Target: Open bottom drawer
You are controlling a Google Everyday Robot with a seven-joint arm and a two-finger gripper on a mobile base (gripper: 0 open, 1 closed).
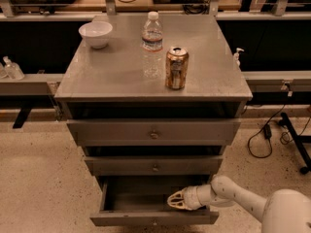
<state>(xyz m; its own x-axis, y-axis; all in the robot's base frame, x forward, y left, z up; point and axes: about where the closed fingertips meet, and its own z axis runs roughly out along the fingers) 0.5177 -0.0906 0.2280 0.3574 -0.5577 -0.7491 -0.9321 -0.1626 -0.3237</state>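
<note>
- In the camera view, a grey metal cabinet [112, 81] stands on a speckled floor. It has three drawers, one above the other.
- The bottom drawer [138, 197] is the lowest one, near the bottom edge of the view. It sticks out toward us, well past the two above it. Its plain grey inside shows, and I can see nothing lying in it.
- Its small round knob [154, 222] sits in the middle of the front panel.
- The gripper [172, 201] is on the end of a white arm [238, 198] that comes in from the right. It is over the open inside of the bottom drawer, toward the right side and just behind the front panel. The gripper is closed, and I see nothing held in it.
- The drawer looks like hard, stiff metal, so I think it will not bend or break. With nothing in it, it should be fairly light and slide straight out.
- The metal is smooth and the knob is tiny, so a grip could slip. Good places to hold are the knob or the top edge of the front panel, hooked from inside.
- A white bowl [95, 33], a water bottle [152, 42] and a can [176, 68] stand on top. A hard tug might shake them, so a slow, even pull seems best.
</note>
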